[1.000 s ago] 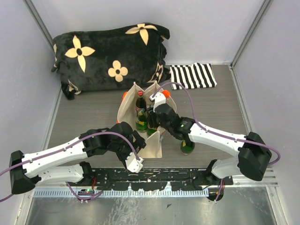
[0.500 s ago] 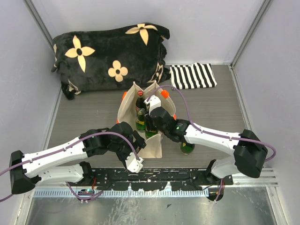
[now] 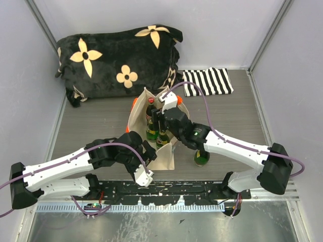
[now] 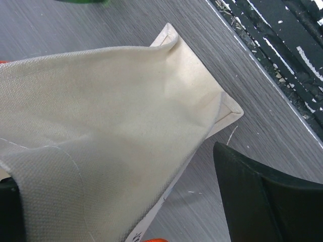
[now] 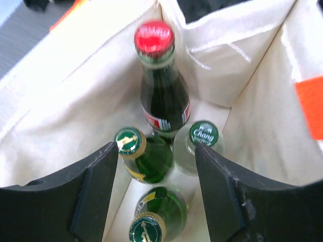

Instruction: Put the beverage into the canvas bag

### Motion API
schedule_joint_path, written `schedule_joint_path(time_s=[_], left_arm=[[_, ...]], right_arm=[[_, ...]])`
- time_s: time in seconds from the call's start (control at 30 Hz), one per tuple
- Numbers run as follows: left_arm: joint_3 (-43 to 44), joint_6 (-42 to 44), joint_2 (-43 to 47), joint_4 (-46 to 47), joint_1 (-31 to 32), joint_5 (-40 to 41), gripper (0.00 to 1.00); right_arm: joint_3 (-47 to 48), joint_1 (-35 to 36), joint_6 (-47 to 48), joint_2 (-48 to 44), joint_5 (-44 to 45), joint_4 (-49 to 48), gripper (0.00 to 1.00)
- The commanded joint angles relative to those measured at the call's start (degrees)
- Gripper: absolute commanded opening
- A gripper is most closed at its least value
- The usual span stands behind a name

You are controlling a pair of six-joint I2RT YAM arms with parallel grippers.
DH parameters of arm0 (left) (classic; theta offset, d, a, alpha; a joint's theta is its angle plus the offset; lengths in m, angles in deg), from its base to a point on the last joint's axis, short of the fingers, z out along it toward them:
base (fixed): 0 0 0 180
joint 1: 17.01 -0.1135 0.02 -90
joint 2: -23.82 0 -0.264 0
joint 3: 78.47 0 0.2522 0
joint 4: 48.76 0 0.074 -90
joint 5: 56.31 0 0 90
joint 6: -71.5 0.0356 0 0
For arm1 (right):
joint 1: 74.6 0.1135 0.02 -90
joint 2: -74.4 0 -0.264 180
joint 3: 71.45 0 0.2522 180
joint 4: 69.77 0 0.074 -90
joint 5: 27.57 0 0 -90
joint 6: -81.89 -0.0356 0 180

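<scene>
The beige canvas bag (image 3: 162,160) with orange handles stands open mid-table. In the right wrist view its inside (image 5: 65,101) holds several upright bottles: a red-capped dark one (image 5: 162,96), a gold-capped green one (image 5: 146,159), a clear green-capped one (image 5: 204,135) and another green one (image 5: 160,212). My right gripper (image 5: 157,186) hangs open just above them, holding nothing; it also shows over the bag's mouth in the top view (image 3: 158,118). My left gripper (image 3: 149,151) is at the bag's near side, open, with the cloth (image 4: 101,126) between its fingers (image 4: 267,201).
One green bottle (image 3: 202,157) stands on the table right of the bag, under my right arm. A black flowered cushion (image 3: 118,60) lies at the back left, a striped cloth (image 3: 207,81) at the back right. Grey walls close in both sides.
My right gripper went down into the bag's mouth, then rose and drew back a little. A green bottle now stands inside where it had been. The left arm has not moved.
</scene>
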Motion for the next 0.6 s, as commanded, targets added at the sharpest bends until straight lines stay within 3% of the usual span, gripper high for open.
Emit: schedule_joint_path(time_s=[0.0, 0.37, 0.57], left_arm=[[-1.2, 4.2, 1.37, -2.69, 0.16, -0.35, 0.95], [-3.12, 8.91, 5.56, -3.69, 0.16, -0.65, 0.99], [-3.61, 10.77, 7.49, -5.04, 0.17, -1.31, 0.99]], right_arm=[[4.97, 0.19, 0.37, -2.49, 3.83, -3.06, 0.68], [14.81, -0.74, -3.04, -3.9, 13.8, 10.75, 0.71], [19.12, -1.26, -10.14, -5.34, 19.24, 29.09, 0.7]])
